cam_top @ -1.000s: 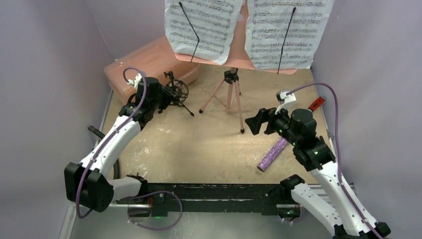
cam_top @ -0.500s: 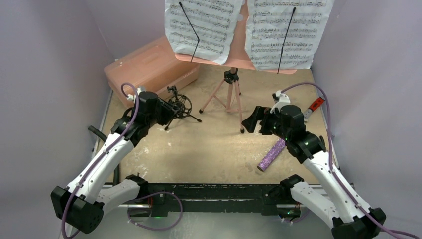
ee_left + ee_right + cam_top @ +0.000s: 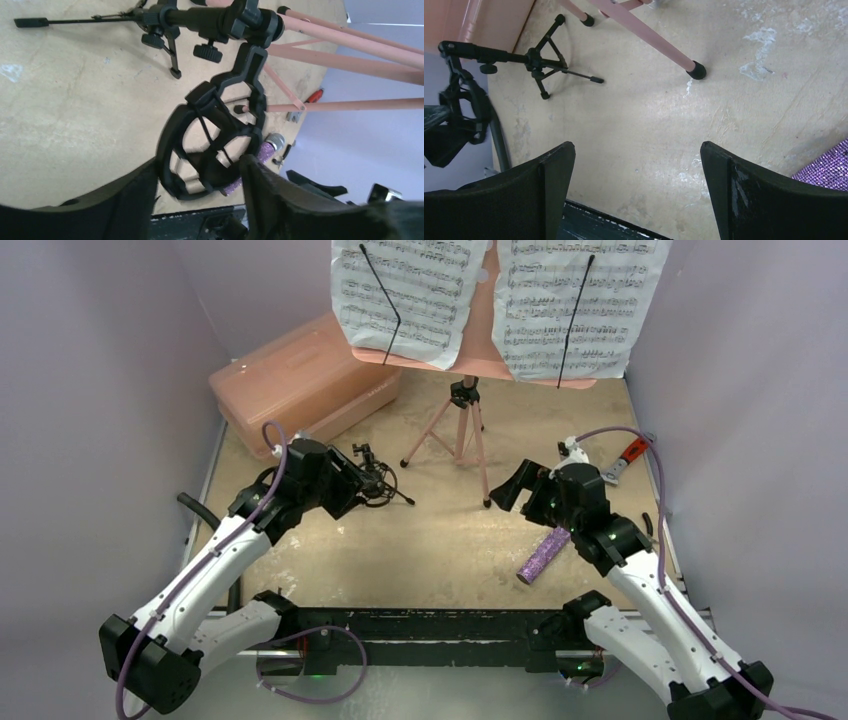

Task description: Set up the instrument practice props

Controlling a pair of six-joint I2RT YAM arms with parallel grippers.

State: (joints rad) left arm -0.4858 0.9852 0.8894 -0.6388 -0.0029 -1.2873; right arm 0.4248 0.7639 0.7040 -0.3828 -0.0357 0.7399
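Observation:
My left gripper (image 3: 348, 485) is shut on the ring of the small black shock-mount mini tripod (image 3: 375, 480) and holds it tilted over the floor, left of the stand. In the left wrist view my gripper (image 3: 200, 162) clasps the ring (image 3: 212, 145). The pink music stand (image 3: 462, 430) stands at the back centre, with two white sheet-music pages (image 3: 405, 295) (image 3: 575, 305) on its desk. The glittery purple microphone (image 3: 545, 552) lies on the floor. My right gripper (image 3: 515, 488) is open and empty, up-left of it. In the right wrist view my gripper (image 3: 636, 147) shows only a purple corner of the microphone (image 3: 826, 167).
The big pink case (image 3: 290, 375) lies at the back left against the wall. A red-handled tool (image 3: 628, 453) lies by the right wall. The stand's legs (image 3: 644, 35) spread between the arms. Grey walls close in on both sides.
My left gripper has carried the shock-mount tripod from beside the pink case towards the right and nearer. My right arm has shifted slightly left, its gripper still open.

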